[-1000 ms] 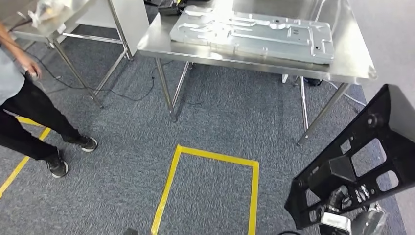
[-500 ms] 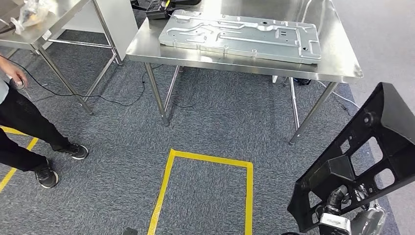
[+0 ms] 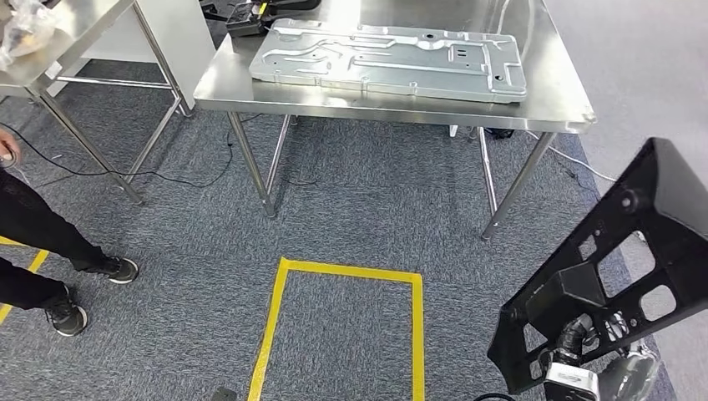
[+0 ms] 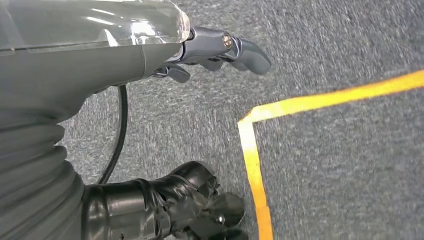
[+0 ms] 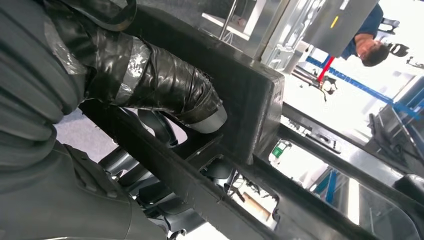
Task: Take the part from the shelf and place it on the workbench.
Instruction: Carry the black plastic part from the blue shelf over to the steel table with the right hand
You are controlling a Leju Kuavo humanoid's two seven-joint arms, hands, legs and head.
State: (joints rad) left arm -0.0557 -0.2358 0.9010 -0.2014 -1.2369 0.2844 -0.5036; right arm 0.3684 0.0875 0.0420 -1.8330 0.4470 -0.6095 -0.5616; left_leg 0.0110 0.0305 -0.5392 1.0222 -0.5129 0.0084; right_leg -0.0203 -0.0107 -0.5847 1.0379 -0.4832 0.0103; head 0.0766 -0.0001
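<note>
1. The right hand point(image 3: 584, 368) grips the black part point(image 3: 622, 267) from below; in the right wrist view its tape-wrapped thumb point(image 5: 165, 85) presses against a thick bar of the part point(image 5: 250, 110) while darker fingers curl through the openings.
2. The part is a flat black frame with several cut-out windows. It is carried tilted, well short of the tabletop point(image 3: 551, 100) and lower than it, over the carpet off the tabletop's near right corner.
3. The left hand point(image 4: 215, 50) hangs over the carpet with nothing in it, its fingers loosely apart and slightly bent, just beside a corner of the yellow tape point(image 4: 252, 145).
4. On the tabletop lies a large stamped metal panel point(image 3: 392, 58), flat and covering much of the surface.
5. A yellow tape rectangle point(image 3: 334, 271) is marked on the carpet in front of the tabletop.
6. A second steel table point(image 3: 75, 42) stands left of the tabletop, with a clear plastic bag point(image 3: 25, 25) on it.
7. A person's legs and dark shoes point(image 3: 83, 292) are on the carpet, left of the tape rectangle.
</note>
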